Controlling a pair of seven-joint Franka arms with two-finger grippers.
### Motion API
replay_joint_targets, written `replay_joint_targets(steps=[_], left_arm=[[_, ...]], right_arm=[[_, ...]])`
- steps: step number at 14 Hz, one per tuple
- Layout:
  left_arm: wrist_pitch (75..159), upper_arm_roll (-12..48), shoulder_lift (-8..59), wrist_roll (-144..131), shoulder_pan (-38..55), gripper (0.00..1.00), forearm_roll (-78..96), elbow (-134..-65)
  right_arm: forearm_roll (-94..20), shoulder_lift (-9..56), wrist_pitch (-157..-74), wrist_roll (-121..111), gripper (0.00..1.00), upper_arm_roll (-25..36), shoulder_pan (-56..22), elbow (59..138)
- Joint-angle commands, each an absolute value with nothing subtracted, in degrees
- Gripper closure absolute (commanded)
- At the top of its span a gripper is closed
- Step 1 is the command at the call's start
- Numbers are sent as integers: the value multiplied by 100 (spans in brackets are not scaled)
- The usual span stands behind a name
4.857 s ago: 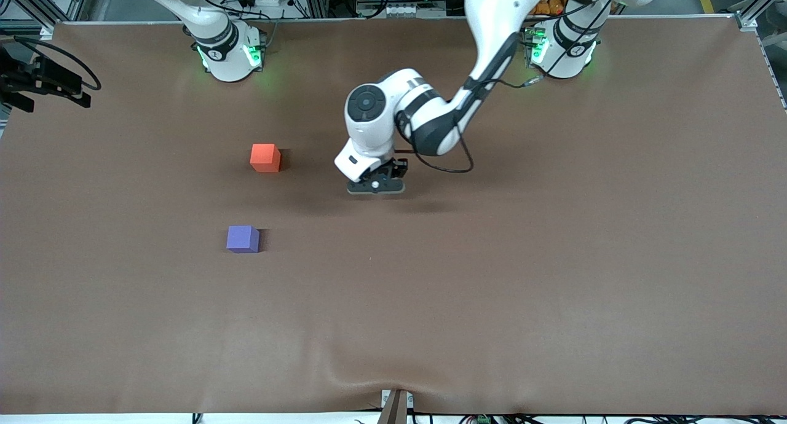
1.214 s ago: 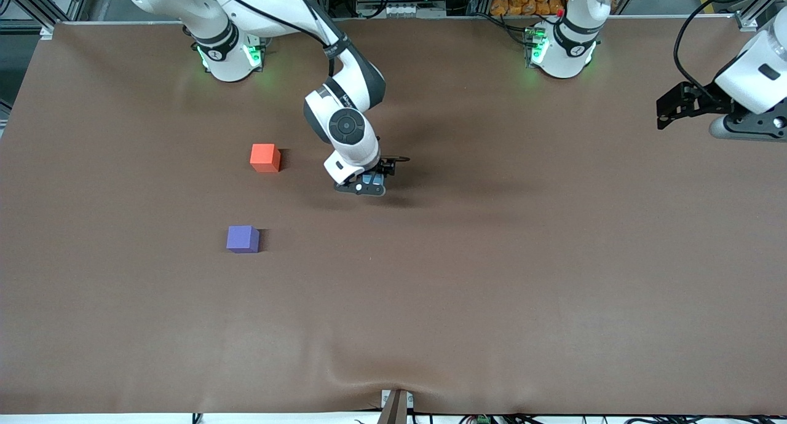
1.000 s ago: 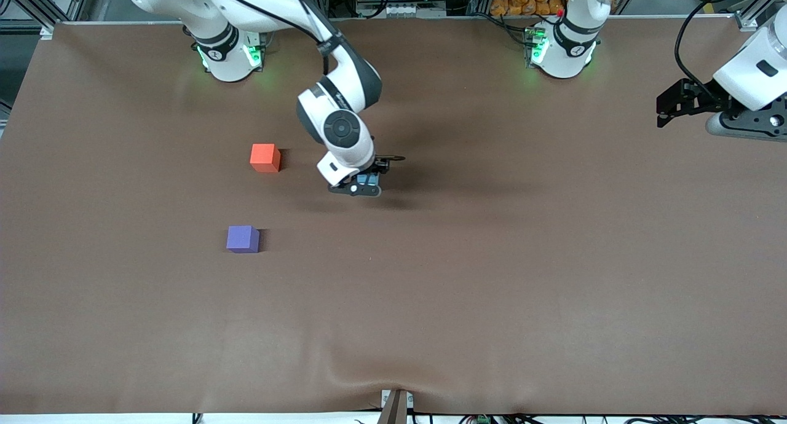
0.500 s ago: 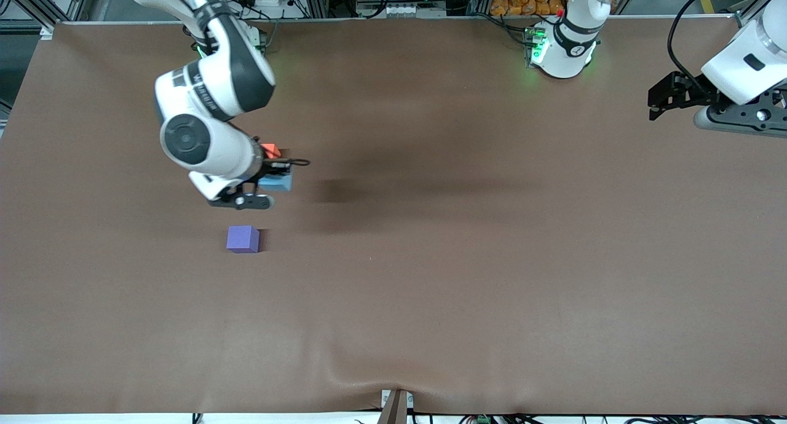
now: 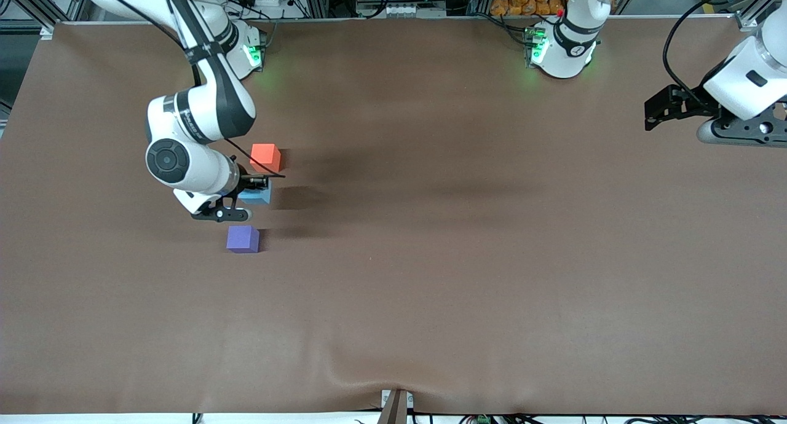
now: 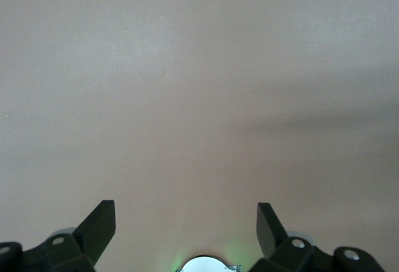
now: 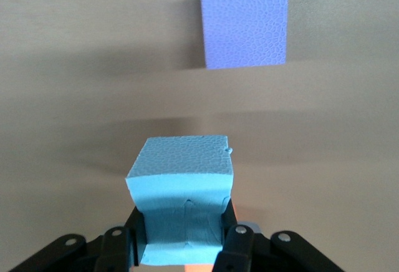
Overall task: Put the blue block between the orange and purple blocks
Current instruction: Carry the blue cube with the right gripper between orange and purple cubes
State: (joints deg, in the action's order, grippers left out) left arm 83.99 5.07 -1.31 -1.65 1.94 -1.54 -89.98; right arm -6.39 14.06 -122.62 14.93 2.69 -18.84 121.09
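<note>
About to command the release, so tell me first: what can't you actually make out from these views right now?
- Front view: much of the blue block is hidden by the right tool; whether it touches the table is unclear.
- Right wrist view: orange block hidden by the blue block; only the purple block shows.
- Left wrist view: left tool over bare table; no blocks.

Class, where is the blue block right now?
The blue block is held in the shut right gripper, over the table between the orange block and the purple block.
</note>
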Motion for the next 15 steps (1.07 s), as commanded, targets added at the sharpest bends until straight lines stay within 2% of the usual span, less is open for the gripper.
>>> replay_joint_targets(steps=[1,7,10,15], left_arm=[[8350,545,-79,-325,97,0,-299,-8886],[8376,554,-97,-220,61,0,-62,-8859],[8367,554,-97,-237,53,0,87,-8859],[8376,606,-105,-211,123,0,9,-8859]], right_arm=[[-598,1283,-12770,1301,100,141,-1671,12568],[-615,1494,-12920,1178,100,141,-1520,12612],[-685,1678,-13375,1178,100,132,-1520,12761],[-817,1854,-13632,1178,100,132,-1564,12841]])
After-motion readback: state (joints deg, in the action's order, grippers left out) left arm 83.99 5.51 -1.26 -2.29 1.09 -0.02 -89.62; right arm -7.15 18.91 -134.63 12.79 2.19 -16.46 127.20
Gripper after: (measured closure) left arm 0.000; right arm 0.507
